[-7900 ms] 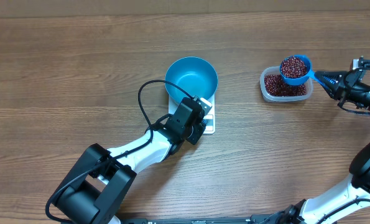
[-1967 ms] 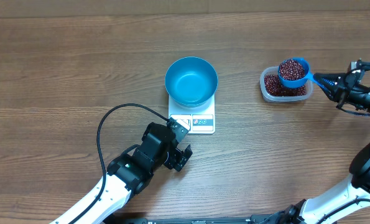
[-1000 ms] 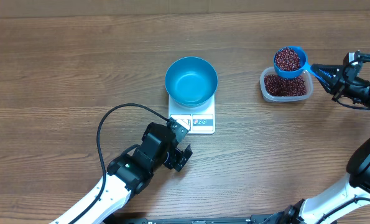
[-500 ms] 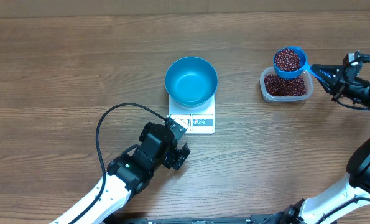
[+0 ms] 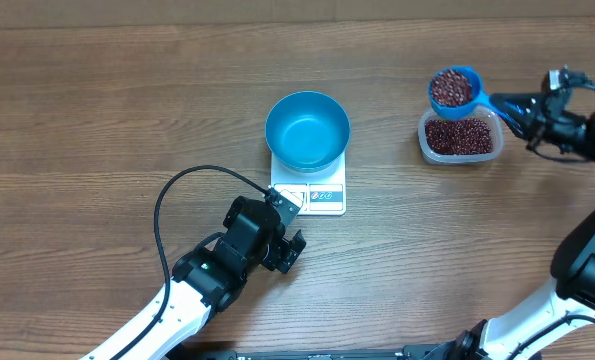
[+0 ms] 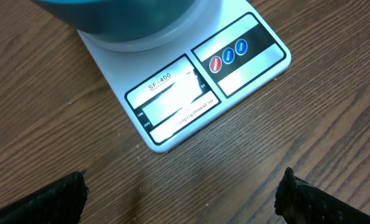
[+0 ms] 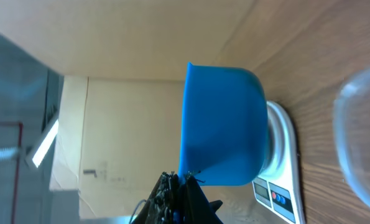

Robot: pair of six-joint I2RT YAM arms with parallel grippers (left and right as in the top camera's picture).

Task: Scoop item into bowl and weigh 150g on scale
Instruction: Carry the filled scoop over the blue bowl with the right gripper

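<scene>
Teal round bowl (image 5: 308,130) tops white square scale (image 5: 324,198) mid-tabletop; right gripper (image 5: 522,108) pinches blue scoop (image 5: 473,84) heaped with granular beans (image 5: 449,89) near clear tub (image 5: 423,135); left gripper (image 5: 289,252) gapes, its camera resolving round buttons (image 6: 228,55) tiny overhead

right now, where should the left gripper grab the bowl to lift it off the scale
Probably the bowl rim nearest the left gripper, from above, one finger inside the wall: it sits upright, empty, and looks too wide to straddle.
</scene>
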